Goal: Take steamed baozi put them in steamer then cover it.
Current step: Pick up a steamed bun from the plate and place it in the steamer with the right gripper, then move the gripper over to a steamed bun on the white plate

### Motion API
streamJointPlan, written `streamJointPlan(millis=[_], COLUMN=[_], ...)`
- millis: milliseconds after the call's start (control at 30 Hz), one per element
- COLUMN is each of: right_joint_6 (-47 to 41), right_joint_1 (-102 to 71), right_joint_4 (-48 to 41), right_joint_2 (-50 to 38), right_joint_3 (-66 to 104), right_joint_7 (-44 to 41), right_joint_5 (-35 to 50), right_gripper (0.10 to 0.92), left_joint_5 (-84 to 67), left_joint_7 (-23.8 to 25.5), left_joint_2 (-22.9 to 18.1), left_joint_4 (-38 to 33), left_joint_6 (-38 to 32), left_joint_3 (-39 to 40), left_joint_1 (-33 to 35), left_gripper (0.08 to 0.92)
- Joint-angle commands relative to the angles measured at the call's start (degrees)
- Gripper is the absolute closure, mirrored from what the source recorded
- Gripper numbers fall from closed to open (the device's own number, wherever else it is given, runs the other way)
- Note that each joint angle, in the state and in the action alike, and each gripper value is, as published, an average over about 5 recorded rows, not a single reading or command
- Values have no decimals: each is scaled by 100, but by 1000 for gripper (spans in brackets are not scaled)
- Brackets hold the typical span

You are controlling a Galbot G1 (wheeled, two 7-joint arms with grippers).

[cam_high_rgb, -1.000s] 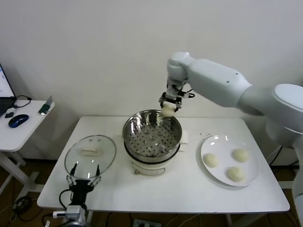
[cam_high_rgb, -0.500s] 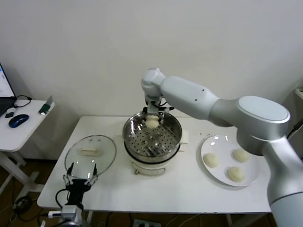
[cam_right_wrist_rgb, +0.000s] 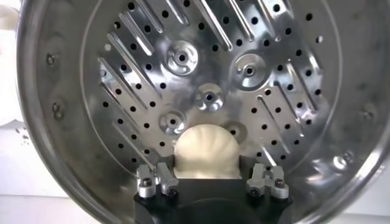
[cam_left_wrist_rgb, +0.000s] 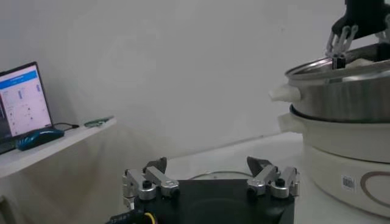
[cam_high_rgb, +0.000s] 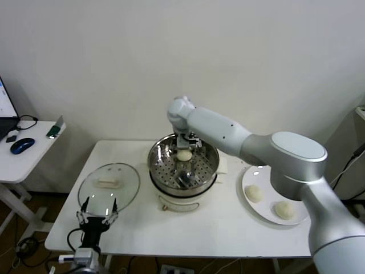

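Observation:
The steamer point(cam_high_rgb: 183, 171) stands mid-table, a shiny steel pot with a perforated tray point(cam_right_wrist_rgb: 207, 79) on a white base. My right gripper point(cam_high_rgb: 183, 147) reaches down into it at the far side, open. One baozi point(cam_right_wrist_rgb: 206, 153) rests on the tray between its spread fingers point(cam_right_wrist_rgb: 163, 178), which stand just off its sides. Two more baozi point(cam_high_rgb: 254, 193) point(cam_high_rgb: 283, 210) show on the white plate point(cam_high_rgb: 268, 218) at the right, partly behind my right arm. My left gripper point(cam_high_rgb: 96, 219) waits open at the table's front left edge, by the glass lid point(cam_high_rgb: 108, 184).
A side table at the far left holds a blue mouse point(cam_high_rgb: 21, 145) and a laptop corner. From the left wrist view, the steamer's wall point(cam_left_wrist_rgb: 344, 103) rises beyond the left gripper point(cam_left_wrist_rgb: 210, 176).
The right arm swung left and lowered the baozi from above the far rim into the steamer. Its gripper has opened around the baozi. The left arm has barely moved.

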Motion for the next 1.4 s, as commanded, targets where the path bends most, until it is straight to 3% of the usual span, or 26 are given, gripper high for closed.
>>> streamJointPlan(millis=[33, 233, 500, 667, 833, 1100, 1400], right_joint_6=[35, -17, -720, -2574, -4056, -5010, -5187], right_joint_1=[-53, 487, 1627, 2456, 2522, 1482, 119], right_joint_4=[-91, 360, 1166, 2167, 2569, 2663, 2644], right_joint_2=[38, -289, -1496, -2841, -3800, -4807, -5127], right_joint_3=[83, 15, -443, -1799, -2208, -2131, -1537], right_joint_7=[49, -175, -332, 164, -76, -46, 203], right_joint_5=[-47, 722, 2619, 4557, 5928, 6198, 5542], right_gripper=[205, 203, 203, 203, 203, 203, 203], left_joint_5=[10, 52, 93, 115, 133, 210, 217], left_joint_7=[-8, -22, -35, -36, -35, -50, -62], left_joint_2=[-8, -31, -41, -74, -115, -149, -139], left_joint_4=[-17, -53, -124, -183, -250, -383, -436], left_joint_6=[6, 8, 11, 10, 10, 32, 48], left_joint_3=[-8, -5, -9, 9, 54, 31, -71], left_joint_1=[19, 65, 97, 111, 142, 239, 318], left_gripper=[177, 177, 177, 177, 177, 177, 177])
